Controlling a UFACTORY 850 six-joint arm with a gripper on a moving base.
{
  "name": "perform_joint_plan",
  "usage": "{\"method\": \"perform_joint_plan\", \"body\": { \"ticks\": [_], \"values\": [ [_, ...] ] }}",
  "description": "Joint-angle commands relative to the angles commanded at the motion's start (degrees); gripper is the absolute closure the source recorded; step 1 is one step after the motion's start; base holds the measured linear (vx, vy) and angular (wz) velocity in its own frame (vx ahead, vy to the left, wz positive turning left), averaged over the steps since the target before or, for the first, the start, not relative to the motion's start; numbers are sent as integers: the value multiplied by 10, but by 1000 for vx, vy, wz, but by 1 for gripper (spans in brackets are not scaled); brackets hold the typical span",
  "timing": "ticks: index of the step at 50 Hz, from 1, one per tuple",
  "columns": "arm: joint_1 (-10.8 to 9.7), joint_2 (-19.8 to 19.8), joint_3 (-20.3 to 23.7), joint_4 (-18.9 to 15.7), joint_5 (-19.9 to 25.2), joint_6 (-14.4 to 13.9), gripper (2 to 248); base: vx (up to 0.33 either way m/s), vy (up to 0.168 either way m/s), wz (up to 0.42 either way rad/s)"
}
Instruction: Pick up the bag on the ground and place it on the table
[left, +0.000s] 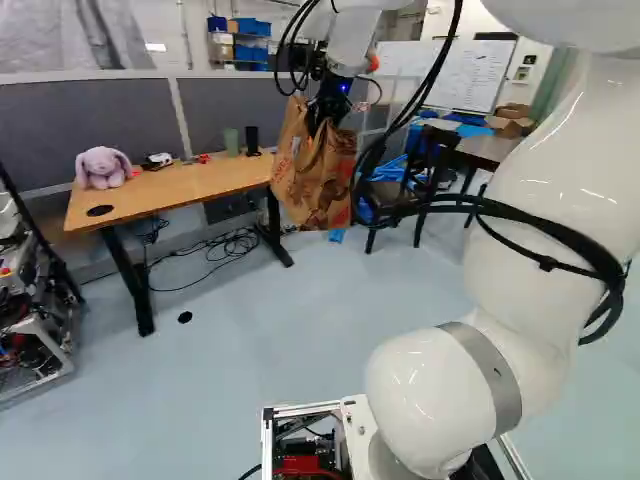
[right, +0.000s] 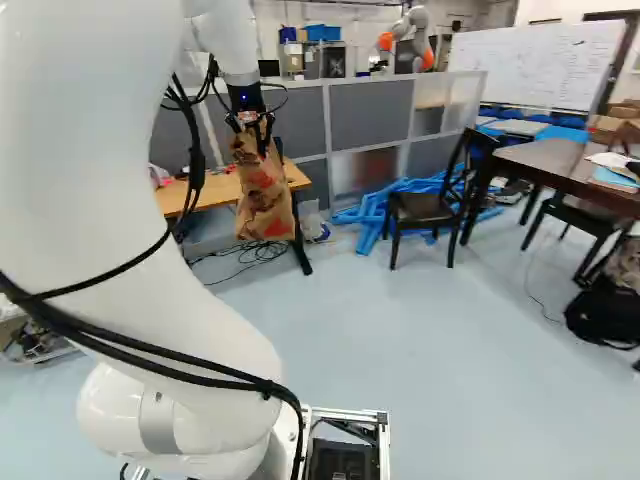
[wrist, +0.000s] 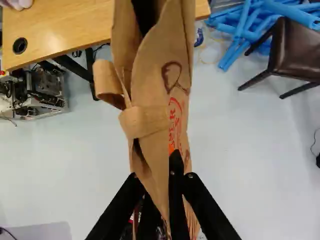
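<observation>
"As the bag (left: 313, 185) hangs in mid-air, what's got hold of it?"

"The gripper (right: 252, 132). Its two fingers are clamped on the brown paper, and the whole thing's up off the floor (left: 270, 350)."

"Is it on the table (left: 180, 195)?"

"No, it hangs in front of the table's right end, seen in the left base view. A plush rabbit (left: 103, 168) sits near the other end."

"And farther over?"

"Blue tubes (right: 372, 215) on the floor, just beside a dark chair (right: 422, 208)."
</observation>
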Motion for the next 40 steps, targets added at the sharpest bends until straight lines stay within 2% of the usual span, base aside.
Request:
{"method": "perform_joint_plan", "body": {
  "ticks": [16, 40],
  "values": [
    [0, 0, 0, 0, 0, 0, 229, 264, 145, 436],
    [0, 0, 0, 0, 0, 0, 229, 298, 77, 2]
  ]
}}
